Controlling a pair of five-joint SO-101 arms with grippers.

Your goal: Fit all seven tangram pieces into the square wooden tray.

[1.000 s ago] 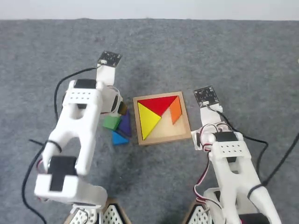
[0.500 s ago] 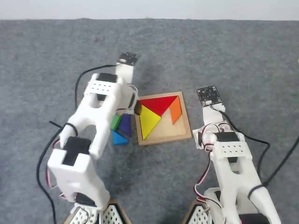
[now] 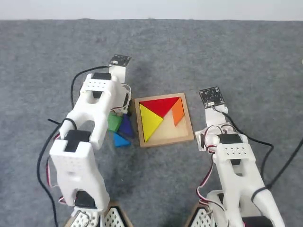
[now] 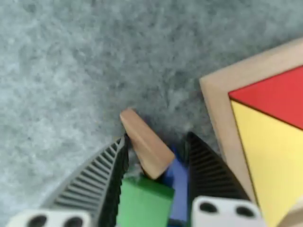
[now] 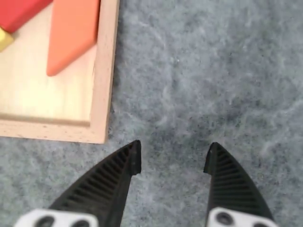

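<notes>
Tan piece (image 4: pixel 144 146) lies atop blue piece (image 4: pixel 179 189), beside wooden tray (image 4: pixel 215 101).

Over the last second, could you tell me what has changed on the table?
The left end effector, with a tan piece at it, swung toward the tray, then drew back a little over the loose green piece. The right end effector and the red piece, yellow piece and orange piece in the tray stayed put.
</notes>
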